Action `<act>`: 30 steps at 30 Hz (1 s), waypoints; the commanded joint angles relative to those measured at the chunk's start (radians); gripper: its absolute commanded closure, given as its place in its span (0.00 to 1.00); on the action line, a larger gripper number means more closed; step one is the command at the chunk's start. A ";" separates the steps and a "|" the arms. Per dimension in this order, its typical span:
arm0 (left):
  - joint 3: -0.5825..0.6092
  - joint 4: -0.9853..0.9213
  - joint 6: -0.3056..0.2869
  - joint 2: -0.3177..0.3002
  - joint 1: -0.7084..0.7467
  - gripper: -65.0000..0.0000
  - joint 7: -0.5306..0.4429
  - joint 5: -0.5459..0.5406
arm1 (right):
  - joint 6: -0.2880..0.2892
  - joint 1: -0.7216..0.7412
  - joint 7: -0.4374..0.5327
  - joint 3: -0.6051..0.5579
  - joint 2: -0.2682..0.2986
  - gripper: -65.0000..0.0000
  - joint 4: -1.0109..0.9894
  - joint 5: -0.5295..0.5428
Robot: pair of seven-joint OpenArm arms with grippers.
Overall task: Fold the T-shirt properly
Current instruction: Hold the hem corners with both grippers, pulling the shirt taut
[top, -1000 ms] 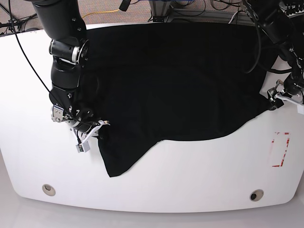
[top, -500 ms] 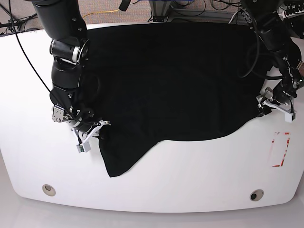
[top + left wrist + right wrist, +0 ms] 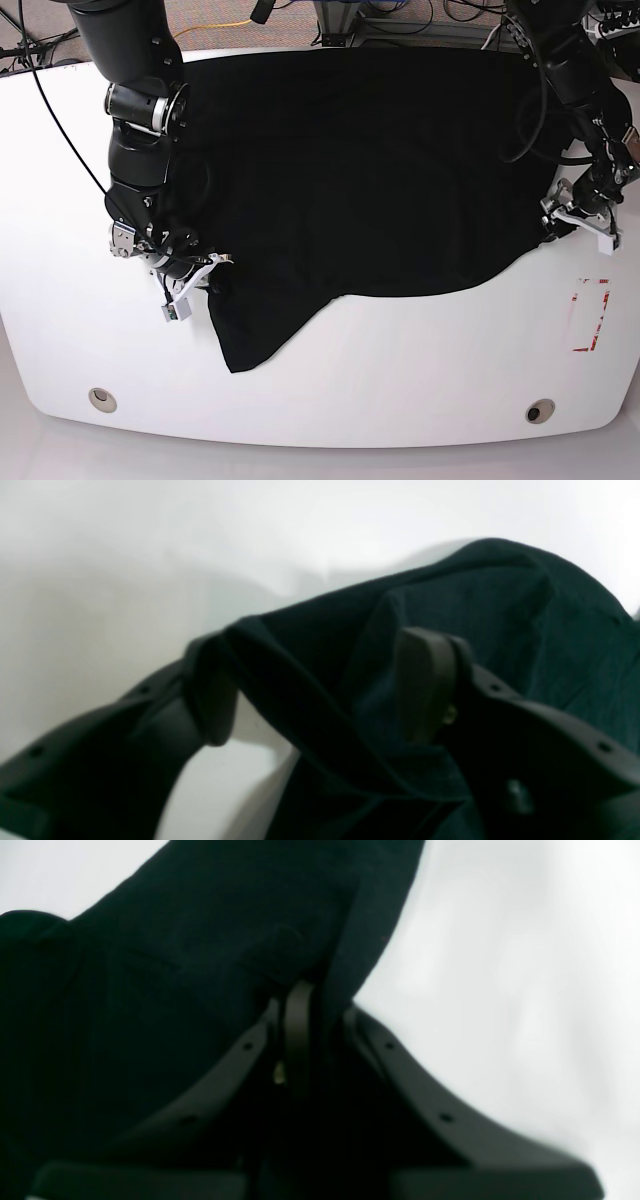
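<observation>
The black T-shirt (image 3: 360, 170) lies spread over the white table (image 3: 400, 390), plain side up, with a tongue of cloth hanging toward the front left. My right gripper (image 3: 195, 280) is at the shirt's left edge. In the right wrist view it (image 3: 310, 1000) is shut on a fold of the T-shirt (image 3: 175, 965). My left gripper (image 3: 578, 222) is at the shirt's right corner. In the left wrist view its jaws (image 3: 320, 695) stand apart, with a raised hem of the T-shirt (image 3: 525, 630) lying between the two fingers (image 3: 425, 685).
A red rectangle mark (image 3: 590, 315) is on the table near the right edge. Two round holes (image 3: 100, 398) (image 3: 540, 410) sit along the front edge. Cables (image 3: 400, 15) run behind the table's back edge.
My left arm has moved inward from the table's right edge onto the shirt's right corner, and its jaws have narrowed a little. The right arm has not moved.
</observation>
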 commanded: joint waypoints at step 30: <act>0.014 0.102 -0.005 -0.104 -0.017 0.99 -0.128 -0.014 | -0.009 0.020 -0.191 -0.005 0.013 0.90 0.221 -0.043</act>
